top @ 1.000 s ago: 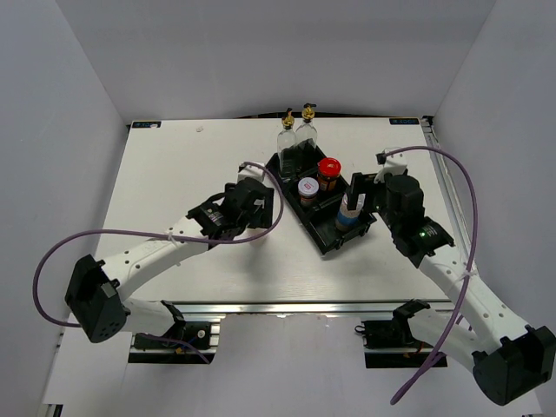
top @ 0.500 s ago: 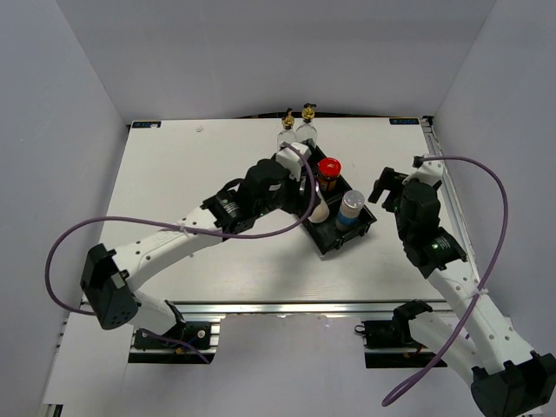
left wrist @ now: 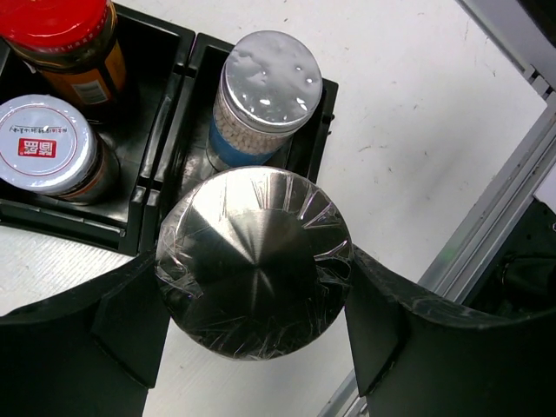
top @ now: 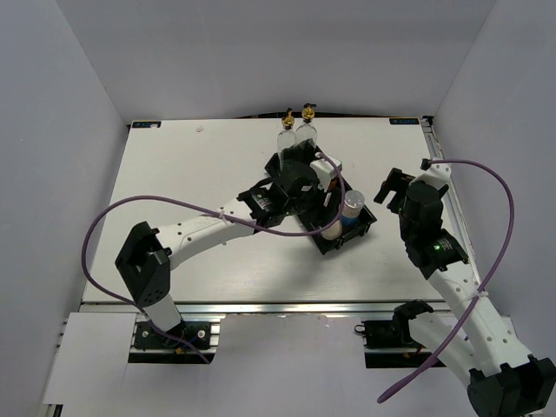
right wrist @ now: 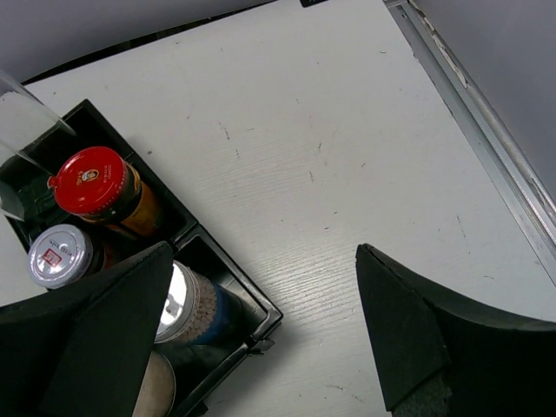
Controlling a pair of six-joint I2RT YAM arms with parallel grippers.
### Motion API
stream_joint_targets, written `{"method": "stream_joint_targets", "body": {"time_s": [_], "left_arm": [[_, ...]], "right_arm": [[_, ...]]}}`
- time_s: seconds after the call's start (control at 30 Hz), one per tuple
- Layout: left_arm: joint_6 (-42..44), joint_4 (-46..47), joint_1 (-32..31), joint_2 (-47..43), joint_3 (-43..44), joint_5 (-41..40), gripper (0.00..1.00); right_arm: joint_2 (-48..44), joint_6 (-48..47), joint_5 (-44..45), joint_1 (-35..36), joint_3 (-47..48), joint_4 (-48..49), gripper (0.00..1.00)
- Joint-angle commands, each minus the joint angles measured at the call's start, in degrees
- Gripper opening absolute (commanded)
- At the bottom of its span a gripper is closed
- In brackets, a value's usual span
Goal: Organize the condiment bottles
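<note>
While its two black fingers [left wrist: 130, 321] are pressing in from opposite sides, the left pincer [left wrist: 254, 265] is gripping a silver-capped shaker [left wrist: 252, 234] by its round cap, which is wearing wrinkled clear film. The shaker is sitting at the near-right end of the black tray [left wrist: 165, 130], just beside a blue-labelled jar [left wrist: 265, 87] standing in the end compartment; whether the shaker's base is resting inside I cannot tell. That jar's silver cap is wearing film as well, and pale grains are showing above the blue band. In the middle compartment a small silver-lidded jar [left wrist: 43, 143] is carrying a red sticker with white characters too small to read, and a red-lidded jar [left wrist: 65, 35] beside it is showing an orange label and a gold lid emblem I cannot make out. A clear glass bottle [top: 286, 139] and a second glass bottle [top: 306, 132], both gold-spouted, are standing at the tray's far end, toward the table's [top: 174, 165] far edge. The right pincer [right wrist: 262, 252] is gaping wide, holding nothing, over bare table right of the tray.
</note>
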Motion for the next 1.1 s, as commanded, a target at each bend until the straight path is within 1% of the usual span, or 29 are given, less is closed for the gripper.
{"method": "stream_joint_targets", "body": {"time_s": [0.0, 0.03, 0.13, 0.17, 0.2, 0.3, 0.4, 0.5, 0.53, 0.6, 0.63, 0.7, 0.97, 1.0, 1.03, 1.07], "left_arm": [[0.8, 1.5, -0.5, 0.0, 5.5, -0.8, 0.03], [1.1, 1.0, -0.5, 0.6, 6.2, -2.4, 0.03], [1.0, 1.4, -0.5, 2.4, 6.9, -2.5, 0.04], [1.0, 1.3, -0.4, 3.4, 7.6, -2.2, 0.07], [1.0, 0.9, -0.4, 4.0, 8.1, -2.3, 0.15], [1.1, -0.6, -0.4, 6.4, 9.9, -4.3, 0.23], [1.1, -1.5, -0.5, 7.9, 10.8, -5.2, 0.27], [1.1, -1.9, -0.5, 8.4, 11.0, -5.8, 0.43], [1.1, -2.1, -0.4, 8.5, 11.2, -6.1, 0.57], [1.2, -2.6, -0.4, 8.5, 11.3, -6.2, 0.66], [1.3, -2.7, -0.4, 8.3, 11.3, -6.4, 0.8], [1.5, -2.8, -0.5, 7.7, 11.3, -6.6, 0.98], [3.9, -4.9, -0.4, 3.2, 13.0, -9.8, 0.98], [3.9, -5.5, -0.3, 2.9, 13.5, -13.2, 0.98], [3.9, -6.8, 0.0, 1.9, 14.4, -18.2, 0.98], [3.8, -6.8, 0.0, 1.2, 14.6, -18.3, 0.98]], "right_arm": [[-0.2, 0.5, 0.0, -0.5, 0.0, 1.2, 0.89], [-0.2, 0.5, -0.2, -0.6, 0.0, 1.1, 0.89], [-0.5, 0.2, -0.4, -0.6, -0.3, 1.1, 0.89], [-0.4, 0.0, -0.4, -0.7, -0.3, 1.1, 0.89], [0.0, 0.1, -0.4, -0.7, -0.2, 1.0, 0.89], [0.6, 0.2, -0.4, -0.8, 0.3, 0.3, 0.89], [0.8, 0.3, -0.6, -0.9, 0.1, 0.1, 0.89], [1.2, 0.5, -0.9, -1.1, 0.0, 0.2, 0.89], [1.5, 0.4, -0.9, -1.2, -0.1, 0.1, 0.9], [1.7, 0.5, -1.0, -1.2, 0.2, 0.0, 0.89], [1.7, 0.5, -1.2, -1.3, 0.3, -0.1, 0.89], [1.7, 0.9, -1.3, -1.3, 0.3, -0.2, 0.89], [2.4, 1.2, -0.8, -1.8, -0.3, 0.3, 0.89], [2.6, 1.1, 0.0, -1.9, -0.9, 1.2, 0.89], [3.1, 1.2, 0.3, -2.1, -0.9, 1.4, 0.89], [3.6, 1.2, 0.6, -2.3, -0.7, 1.4, 0.89]]}}
